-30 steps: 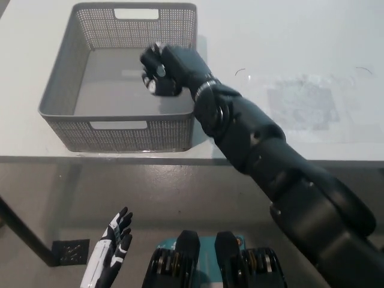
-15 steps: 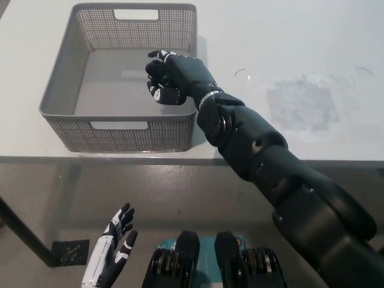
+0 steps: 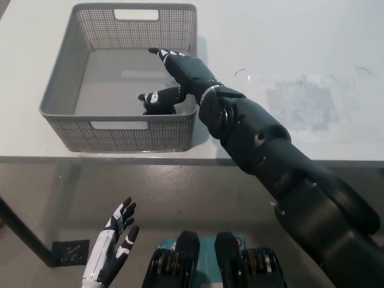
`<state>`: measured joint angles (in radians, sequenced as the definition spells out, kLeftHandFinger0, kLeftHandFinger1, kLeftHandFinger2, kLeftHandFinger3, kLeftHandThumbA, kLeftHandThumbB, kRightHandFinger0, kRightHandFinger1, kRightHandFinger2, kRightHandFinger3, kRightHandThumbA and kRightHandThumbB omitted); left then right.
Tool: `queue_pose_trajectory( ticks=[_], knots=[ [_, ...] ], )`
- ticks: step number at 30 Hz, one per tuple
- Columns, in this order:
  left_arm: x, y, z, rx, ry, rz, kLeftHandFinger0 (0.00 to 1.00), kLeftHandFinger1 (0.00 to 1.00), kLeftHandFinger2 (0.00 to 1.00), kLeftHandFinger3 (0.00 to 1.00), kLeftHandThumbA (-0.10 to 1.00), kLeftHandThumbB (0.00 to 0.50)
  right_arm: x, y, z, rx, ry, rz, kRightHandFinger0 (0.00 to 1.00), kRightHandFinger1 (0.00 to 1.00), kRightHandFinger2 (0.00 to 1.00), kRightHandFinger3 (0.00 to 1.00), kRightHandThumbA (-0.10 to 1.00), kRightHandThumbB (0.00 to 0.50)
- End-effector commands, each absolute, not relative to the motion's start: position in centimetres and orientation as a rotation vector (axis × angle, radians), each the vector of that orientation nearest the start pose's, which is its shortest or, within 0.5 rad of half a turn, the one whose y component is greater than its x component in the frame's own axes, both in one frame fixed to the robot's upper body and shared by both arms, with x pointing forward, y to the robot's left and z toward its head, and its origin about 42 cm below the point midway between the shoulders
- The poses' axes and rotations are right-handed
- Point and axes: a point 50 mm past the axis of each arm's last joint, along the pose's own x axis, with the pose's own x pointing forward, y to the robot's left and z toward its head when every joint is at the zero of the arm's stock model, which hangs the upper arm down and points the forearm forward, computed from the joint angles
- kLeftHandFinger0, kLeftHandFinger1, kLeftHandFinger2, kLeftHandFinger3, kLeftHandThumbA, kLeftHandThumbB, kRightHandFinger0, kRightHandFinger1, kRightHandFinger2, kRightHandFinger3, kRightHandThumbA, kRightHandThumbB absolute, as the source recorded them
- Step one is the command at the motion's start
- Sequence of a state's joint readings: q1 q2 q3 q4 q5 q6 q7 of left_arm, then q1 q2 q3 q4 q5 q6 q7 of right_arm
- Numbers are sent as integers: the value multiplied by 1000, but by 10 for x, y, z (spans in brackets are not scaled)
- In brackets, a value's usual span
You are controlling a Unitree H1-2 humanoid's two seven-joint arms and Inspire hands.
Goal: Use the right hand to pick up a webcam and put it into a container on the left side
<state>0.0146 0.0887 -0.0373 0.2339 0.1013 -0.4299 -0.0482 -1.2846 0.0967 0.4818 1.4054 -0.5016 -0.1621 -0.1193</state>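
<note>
The right robot hand (image 3: 177, 75) reached over the right wall of the grey perforated container (image 3: 63, 96) in the upper left of the frame, its fingers spread apart and grasping nothing, one pointing toward the container's far wall and another stretched lower down toward its near wall. Just below that lower finger a small dark shape lay on the container floor by the near right corner; this looked to be the webcam (image 3: 159, 109), though it merged with the black hand and its outline could not be made out clearly, nor whether the finger was touching it. On that reading the task was nearly finished: the webcam was inside the container and released, and what remained, as a judgement, was only to lift the right arm clear of the wall without dragging the webcam along. The white left robot hand (image 3: 111, 249) rested low in the lower left of the frame, below the counter edge, fingers apart and empty. The counter (image 3: 288, 36) was pale and smooth, with a faint mottled patch, like a clear sheet or a stain, right of centre in the upper frame; below its front edge was a grey floor with a dark table leg and a small dark square at lower left
</note>
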Motion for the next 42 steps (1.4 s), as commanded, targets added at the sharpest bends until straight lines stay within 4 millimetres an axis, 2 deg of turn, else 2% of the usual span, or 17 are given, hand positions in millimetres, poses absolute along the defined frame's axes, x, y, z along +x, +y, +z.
queue_pose_trajectory(
  ticks=[1,5,7,8,10,12,14,16,18,21,23,26,30,33,35,39,42],
  knots=[
    [279,229,73,195,-252,-137,1000,1000,1000,1000,870,222,561,-16,303,-1060,-231,459,1000,1000,1000,1000,1000,500],
    [281,229,73,194,-264,-142,1000,1000,1000,1000,879,216,565,-24,312,-952,-241,460,1000,1000,1000,1000,1000,486],
    [281,228,73,212,-252,-144,1000,1000,1000,1000,902,231,569,-29,326,-892,-261,445,1000,1000,1000,1000,1000,467],
    [281,228,73,204,-255,-145,1000,1000,1000,1000,886,215,569,-29,329,-862,-267,442,1000,1000,1000,1000,1000,486],
    [281,228,73,201,-250,-139,1000,1000,1000,1000,891,239,574,-33,361,-754,-329,433,1000,1000,1000,1000,1000,500],
    [279,228,72,202,-242,-142,1000,1000,1000,1000,911,250,574,-37,381,-680,-395,425,1000,1000,1000,1000,1000,462],
    [278,228,71,191,-239,-150,1000,1000,1000,1000,900,238,574,-41,403,-577,-445,419,1000,1000,1000,1000,1000,444],
    [275,228,71,188,-243,-158,1000,1000,1000,1000,885,212,571,-49,432,-519,-492,396,1000,1000,1000,1000,1000,481],
    [273,229,69,178,-236,-164,1000,1000,1000,1000,867,208,561,-60,458,-426,-544,389,1000,1000,1000,1000,1000,468],
    [273,230,70,208,-237,-178,1000,1000,1000,1000,906,199,548,-73,481,-399,-626,365,1000,1000,1000,1000,1000,444],
    [274,230,70,188,-249,-173,1000,1000,1000,1000,871,211,540,-84,491,-364,-654,357,1000,1000,1000,1000,1000,453],
    [290,230,77,211,-274,-171,1000,1000,1000,1000,900,216,530,-114,509,-345,-732,309,1000,1000,1000,1000,1000,441],
    [291,234,73,232,-257,-156,1000,1000,1000,1000,926,219,521,-137,489,-261,-732,327,1000,1000,1000,1000,1000,434],
    [283,237,68,199,-218,-138,1000,1000,1000,1000,863,234,502,-156,446,-219,-700,335,1000,1000,1000,1000,1000,434],
    [274,241,67,223,-213,-143,1000,1000,1000,1000,893,218,480,-175,411,-206,-687,316,1000,1000,1000,1000,1000,420],
    [262,242,59,225,-189,-153,1000,1000,1000,1000,895,226,438,-208,365,-177,-678,275,1000,1000,1000,1000,1000,377],
    [253,244,56,216,-177,-160,1000,1000,1000,1000,863,200,391,-230,337,-138,-692,247,1000,1000,1000,1000,1000,356]
  ],
)
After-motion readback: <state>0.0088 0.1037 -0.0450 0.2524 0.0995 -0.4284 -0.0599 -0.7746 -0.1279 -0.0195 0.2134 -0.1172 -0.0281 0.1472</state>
